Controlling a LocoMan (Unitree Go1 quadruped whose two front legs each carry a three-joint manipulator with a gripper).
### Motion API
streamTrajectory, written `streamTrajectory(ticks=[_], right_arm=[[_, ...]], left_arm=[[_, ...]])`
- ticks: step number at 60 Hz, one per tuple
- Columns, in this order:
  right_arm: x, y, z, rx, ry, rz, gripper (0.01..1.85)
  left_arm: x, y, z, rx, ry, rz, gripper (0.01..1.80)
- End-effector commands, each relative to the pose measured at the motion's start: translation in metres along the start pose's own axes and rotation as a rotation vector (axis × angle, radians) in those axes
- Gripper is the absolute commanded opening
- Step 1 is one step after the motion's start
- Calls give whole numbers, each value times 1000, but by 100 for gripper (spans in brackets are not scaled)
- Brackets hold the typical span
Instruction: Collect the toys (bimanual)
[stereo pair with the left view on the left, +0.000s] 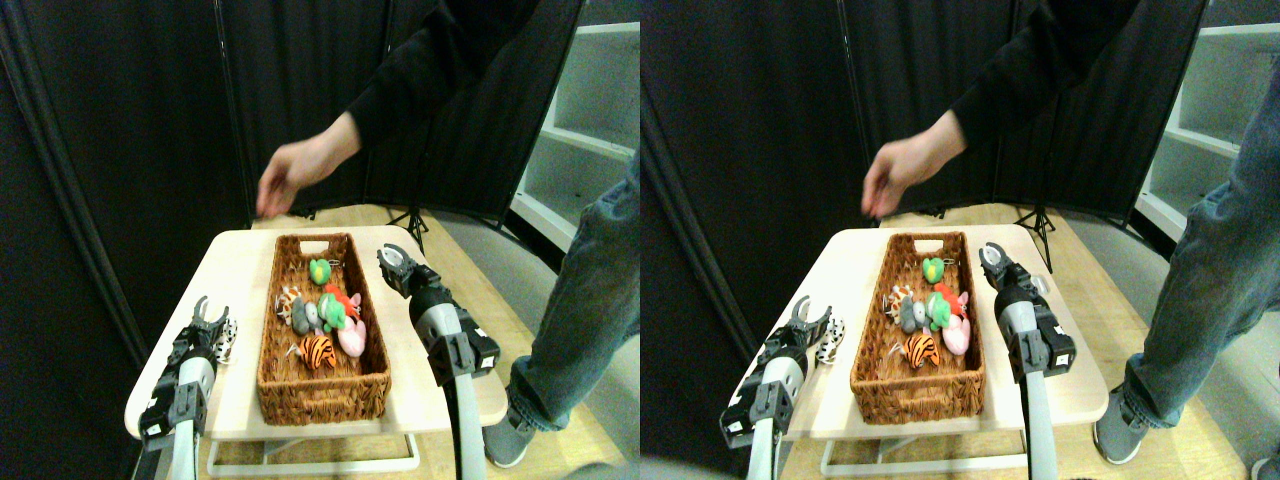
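Working from the table (240, 262) edge, I have most of the toys lying in the wicker basket (322, 385): two green ones (320, 271), a grey one (301, 316), a red one (345, 298), a pink one (352, 338) and the striped tiger (318, 350). One black-and-white toy (228, 338) is outside the basket, on the table just beside my left gripper (210, 318).

My left gripper's jaws stand spread, pointing up, holding nothing. For my right gripper (392, 260), at the basket's right rim, I cannot tell jaw state.

Hazards:
- The loose toy sits near the table's left edge; a glancing approach could push it off.
- A person's hand (292, 172) hangs above the far end of the table; a lift or swing of either arm could strike it.
- My right arm lies close along the basket wall; sideways motion could shove the basket.
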Motion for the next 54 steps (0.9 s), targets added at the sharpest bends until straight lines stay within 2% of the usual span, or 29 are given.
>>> streamTrajectory(ticks=[1, 3, 7, 13, 22, 27, 31, 37, 45, 54], right_arm=[[0, -6, 11, -20, -68, 0, 1], [-1, -13, 16, 81, -84, -28, 1], [-2, -20, 19, 147, -80, -32, 1], [0, -30, 21, 156, -101, -41, 1], [2, -41, 20, 190, -109, -36, 1], [2, -43, 20, 207, -109, -39, 1], [2, -47, 20, 237, -123, -44, 1], [3, -49, 21, 246, -136, -43, 1], [4, -54, 24, 180, -159, -52, 1], [6, -59, 26, 252, -165, -85, 1]], left_arm=[[0, -15, 0, 0, 12, -51, 35], [1, -18, -2, 7, 25, -49, 41], [4, -20, -4, -4, 46, -52, 46], [11, -22, -7, -9, 74, -60, 54], [18, -31, -15, 92, 121, -84, 68], [21, -31, -18, 94, 130, -65, 71], [25, -27, -25, 75, 156, -25, 73], [30, -19, -29, 48, 173, -6, 73], [35, -2, -29, 58, 155, 25, 77], [36, 10, -26, 49, 141, 54, 82]])
